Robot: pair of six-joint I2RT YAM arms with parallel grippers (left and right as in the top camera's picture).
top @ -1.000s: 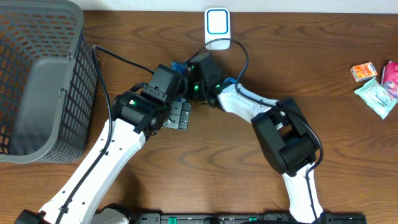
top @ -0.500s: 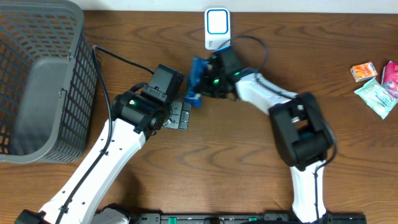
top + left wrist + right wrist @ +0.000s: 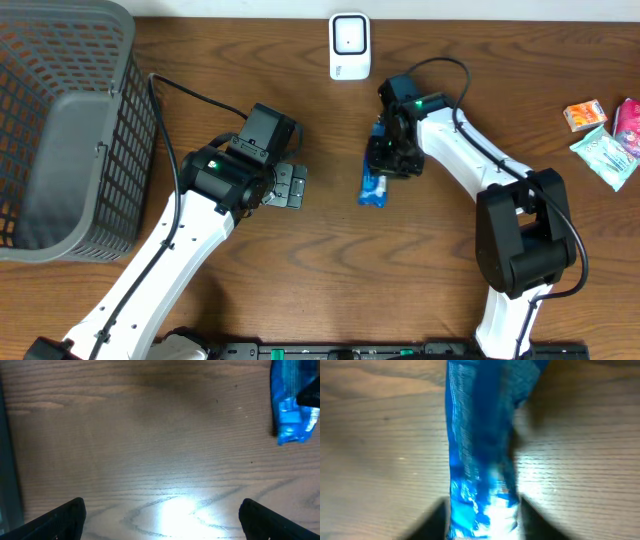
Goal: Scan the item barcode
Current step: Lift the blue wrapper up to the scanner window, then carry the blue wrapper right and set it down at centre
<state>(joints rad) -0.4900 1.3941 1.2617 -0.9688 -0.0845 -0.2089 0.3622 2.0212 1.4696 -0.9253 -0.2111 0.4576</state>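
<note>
Apparently lining up a barcode read, the right gripper [image 3: 383,165] flanks the blue packet [image 3: 372,188] with its 2 fingers, on the near side of the scanner [image 3: 349,45]; whether it pinches is unclear. The left gripper [image 3: 291,186] idles, spread wide.

Wooden table [image 3: 330,265] bears basket [image 3: 140,130], scanner [image 3: 349,45] and snack packets [image 3: 604,150]

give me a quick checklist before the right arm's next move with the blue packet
1. Blue packet in view on the table, at the right gripper: ok
2. Right gripper's hold on the packet: cannot tell, wrist view is blurred
3. Packet in front of the scanner: not ok, well apart
4. Barcode showing: cannot tell
5. Left gripper open, apart from the packet: ok
</note>
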